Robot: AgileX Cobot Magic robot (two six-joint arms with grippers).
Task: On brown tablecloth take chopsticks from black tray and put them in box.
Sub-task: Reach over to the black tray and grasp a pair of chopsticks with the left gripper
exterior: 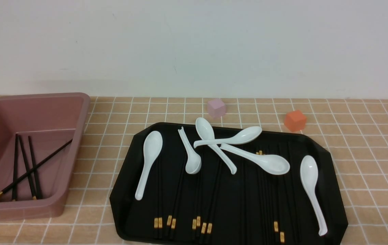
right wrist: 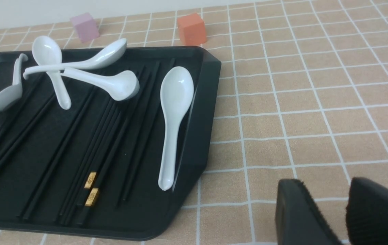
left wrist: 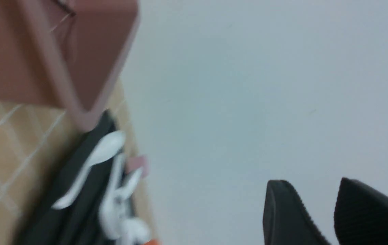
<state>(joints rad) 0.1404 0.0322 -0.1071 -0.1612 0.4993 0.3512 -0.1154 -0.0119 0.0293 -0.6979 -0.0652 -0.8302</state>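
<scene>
The brown tablecloth (exterior: 367,153) covered the table up to a pale wall; on it, left of centre, stood the mauve box (exterior: 78,112), and just right of it, apart from it, lay the black tray (exterior: 333,177). Four chopsticks (exterior: 27,170) lay on the box floor; three ran roughly side by side, and one crossed them on a slant with its gold band toward the near left corner. Many more chopsticks (exterior: 180,190) lay lengthwise in the tray, hard to make out against the black; most had their gold bands at the near edge, and a pair of bands showed farther back. Six white soup spoons (exterior: 149,163) rested on top of them, three crossing one another near the tray's far edge. A pink cube (exterior: 216,107) and an orange cube (exterior: 295,120) sat on the cloth just beyond the tray.

The left gripper (left wrist: 316,194) showed against the wall in a blurred wrist view; its fingers stood a little apart with nothing between them. The right gripper (right wrist: 328,190) hung over bare cloth on the tray's right side, clear of the rim; a narrow gap parted its fingers too, and it gripped nothing.
</scene>
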